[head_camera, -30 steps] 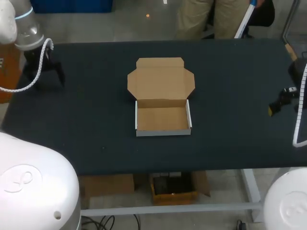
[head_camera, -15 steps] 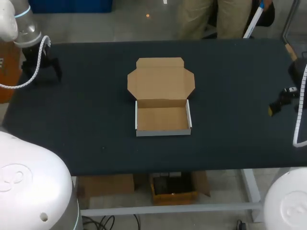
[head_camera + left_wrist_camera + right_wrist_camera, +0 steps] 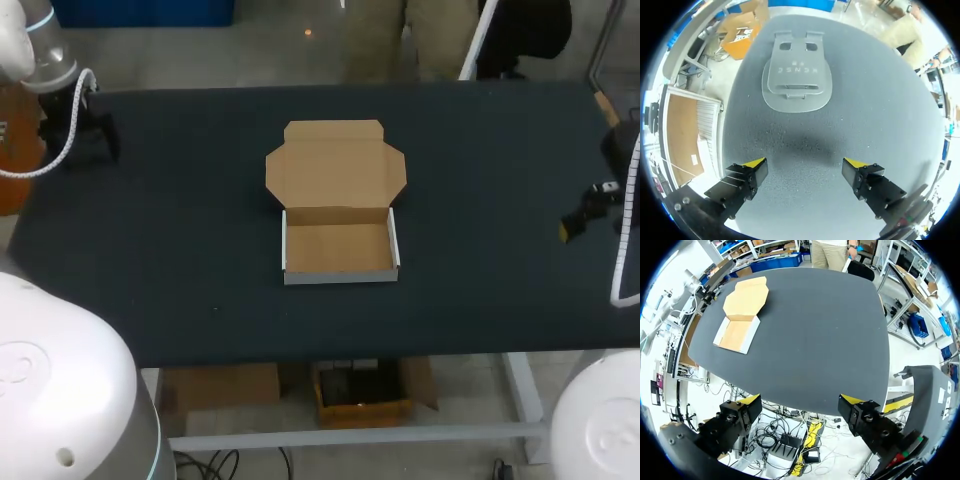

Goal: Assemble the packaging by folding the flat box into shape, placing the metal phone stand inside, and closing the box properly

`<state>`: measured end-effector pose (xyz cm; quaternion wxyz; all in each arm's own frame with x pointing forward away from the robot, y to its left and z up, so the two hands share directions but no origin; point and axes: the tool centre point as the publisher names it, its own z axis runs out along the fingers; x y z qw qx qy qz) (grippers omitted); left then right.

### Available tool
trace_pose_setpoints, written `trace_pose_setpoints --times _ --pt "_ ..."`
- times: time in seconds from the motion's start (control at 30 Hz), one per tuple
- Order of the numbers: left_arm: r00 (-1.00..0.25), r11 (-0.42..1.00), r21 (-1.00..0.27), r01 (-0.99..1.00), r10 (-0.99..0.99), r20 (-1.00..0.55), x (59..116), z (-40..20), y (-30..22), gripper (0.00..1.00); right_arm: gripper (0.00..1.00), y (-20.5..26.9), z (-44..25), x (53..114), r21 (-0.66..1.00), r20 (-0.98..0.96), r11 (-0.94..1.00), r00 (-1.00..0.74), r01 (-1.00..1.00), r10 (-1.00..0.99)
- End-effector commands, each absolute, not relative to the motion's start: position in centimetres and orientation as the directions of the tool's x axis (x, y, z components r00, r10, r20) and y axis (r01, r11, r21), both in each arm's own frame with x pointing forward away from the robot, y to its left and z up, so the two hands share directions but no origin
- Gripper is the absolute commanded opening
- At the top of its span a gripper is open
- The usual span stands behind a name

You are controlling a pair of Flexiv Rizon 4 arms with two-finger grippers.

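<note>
1. The dark counter (image 3: pixel 480 200) carries both of the task's things, which lie well apart: one in the middle, the other toward the far left corner.
2. The cardboard box (image 3: pixel 338 250) sits at the counter's middle. Its tray walls are up and its lid (image 3: pixel 335 165) lies open and flat behind it. The folding step looks done (the tray holds its shape with nothing touching it). The tray is empty, so loading and closing are both left.
3. The metal phone stand (image 3: pixel 797 80) lies flat on the counter just ahead of the left tool, untouched. It is far from the box, so it has yet to be picked up, carried over and set in the tray.
4. The left tool (image 3: pixel 805 163) hangs above the counter with its yellow-tipped fingers wide apart and nothing between them. It looks placed to go for the stand.
5. The right tool (image 3: pixel 800 399) is also spread apart and empty. It is out over the counter's right end, well away from the box (probably waiting on the lid).
</note>
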<state>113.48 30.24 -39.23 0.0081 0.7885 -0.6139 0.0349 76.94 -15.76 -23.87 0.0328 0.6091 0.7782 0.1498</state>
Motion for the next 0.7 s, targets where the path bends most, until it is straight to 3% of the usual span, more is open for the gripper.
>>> trace_pose_setpoints --times 0.03,0.7 --pt "0.24 -0.239 0.023 -0.971 -0.969 0.06 114.4 -39.4 30.5 1.0 1.0 -15.8 -23.7 76.9 0.27 0.131 0.213 -0.255 0.939 0.958" --pt "0.211 -0.209 0.042 -0.977 -0.976 0.054 116.1 -38.9 30.9 1.0 1.0 -15.8 -23.7 76.9 0.27 0.131 0.213 -0.255 0.939 0.958"
